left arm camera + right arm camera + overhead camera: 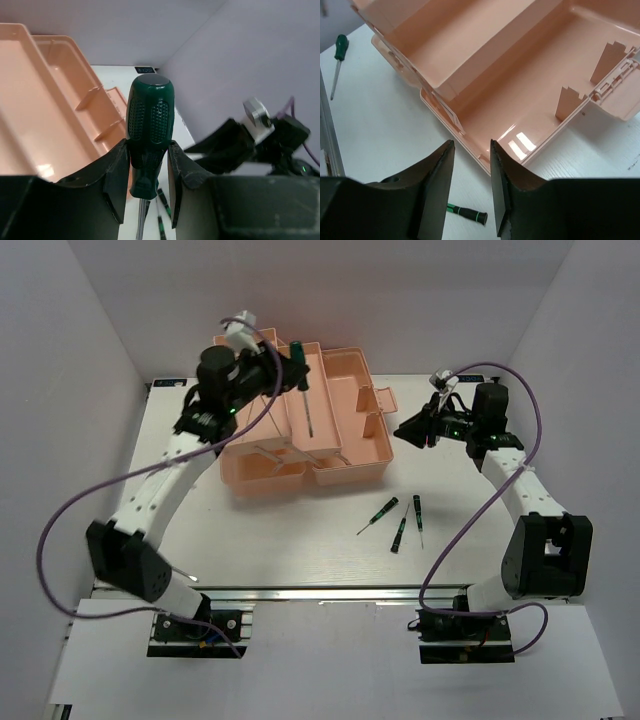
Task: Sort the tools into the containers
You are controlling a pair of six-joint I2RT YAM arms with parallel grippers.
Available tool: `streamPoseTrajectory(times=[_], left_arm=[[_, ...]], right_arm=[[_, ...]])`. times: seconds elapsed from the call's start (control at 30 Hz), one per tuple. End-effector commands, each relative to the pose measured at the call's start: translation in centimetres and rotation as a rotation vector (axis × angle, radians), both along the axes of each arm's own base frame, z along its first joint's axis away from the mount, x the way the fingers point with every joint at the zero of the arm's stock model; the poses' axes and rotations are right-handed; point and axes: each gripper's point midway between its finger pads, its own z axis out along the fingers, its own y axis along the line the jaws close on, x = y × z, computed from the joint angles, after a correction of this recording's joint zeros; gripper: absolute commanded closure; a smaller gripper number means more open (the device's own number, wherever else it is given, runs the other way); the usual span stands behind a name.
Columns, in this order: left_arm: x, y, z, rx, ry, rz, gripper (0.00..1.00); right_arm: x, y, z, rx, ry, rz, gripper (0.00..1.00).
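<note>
My left gripper point(283, 356) is shut on the large green-handled screwdriver point(297, 358) and holds it over the back of the salmon-pink toolbox point(345, 455), shaft hanging down toward the trays. In the left wrist view the jaws clamp the lower part of the screwdriver's handle point(150, 125), beside a pink tray point(40, 120). My right gripper point(408, 431) hovers just right of the toolbox. It stands open with nothing between its fingers point(471, 145), above the bare table. Three small screwdrivers point(400, 533) lie on the table in front of the box.
One small green-and-black screwdriver point(468, 214) lies under my right gripper. Another green-handled one point(340, 48) lies on the table at that view's far left. A small toolbox latch point(378, 405) folds out to the right. White walls close in the table on three sides.
</note>
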Motion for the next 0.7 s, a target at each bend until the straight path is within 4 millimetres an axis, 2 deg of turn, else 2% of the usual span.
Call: streamPoseTrajectory(times=[0.0,0.03,0.07,0.1,0.13,0.17,0.23,0.27,0.3,0.37,0.4,0.43,0.47,0.5,0.63,0.67], left_arm=[[4.5,-2.5,0.6,-0.044,0.005,0.067,1.00],[5.2,-3.3,1.6,-0.022,0.005,0.077,1.00],[7.1,-2.5,0.6,0.000,0.036,0.176,1.00],[9.1,-3.3,-2.3,0.040,0.084,0.189,1.00],[11.4,-2.9,-3.4,0.068,0.117,0.271,1.00],[12.3,-3.1,-3.9,0.087,0.128,0.285,1.00],[13.7,-2.8,-6.4,0.187,0.191,0.325,0.99],[14.5,-2.6,-3.1,0.169,0.135,0.355,0.98],[15.5,-2.7,-6.9,0.253,0.202,0.358,0.96],[15.9,-2.3,-7.2,0.275,0.216,0.383,0.85],[15.8,-2.1,-7.9,0.292,0.224,0.386,0.83],[15.4,-1.8,-7.5,0.290,0.222,0.394,0.80],[15.3,-1.6,-7.9,0.296,0.229,0.398,0.71],[15.1,-1.4,-9.0,0.313,0.246,0.404,0.67],[14.7,-1.5,-8.1,0.323,0.233,0.381,0.58],[14.6,-1.8,-7.2,0.319,0.209,0.366,0.51]], right_arm=[[-0.8,-0.5,1.0,-0.031,-0.072,-0.019,0.59],[-1.2,-0.6,1.0,-0.034,-0.076,-0.023,0.58],[-1.6,-0.7,0.5,-0.037,-0.050,-0.026,0.58],[-1.9,-0.8,0.7,-0.041,-0.051,-0.034,0.56],[-2.1,-0.9,0.4,-0.045,-0.047,-0.041,0.54],[-2.3,-0.9,0.5,-0.047,-0.051,-0.045,0.53],[-2.5,-1.1,0.0,-0.057,-0.044,-0.056,0.48],[-2.4,-1.3,-0.1,-0.066,-0.044,-0.072,0.44],[-2.5,-1.4,-0.3,-0.073,-0.034,-0.080,0.42],[-2.0,-2.0,-0.7,-0.105,-0.037,-0.120,0.36],[-1.8,-2.3,-0.8,-0.112,-0.037,-0.136,0.33],[-1.7,-2.4,-1.1,-0.123,-0.034,-0.142,0.33],[-1.7,-2.4,-1.3,-0.129,-0.032,-0.144,0.32],[-1.7,-2.5,-1.5,-0.132,-0.027,-0.142,0.32],[-1.5,-2.3,-2.1,-0.126,-0.006,-0.135,0.31],[-1.4,-2.3,-2.1,-0.125,0.000,-0.135,0.31]])
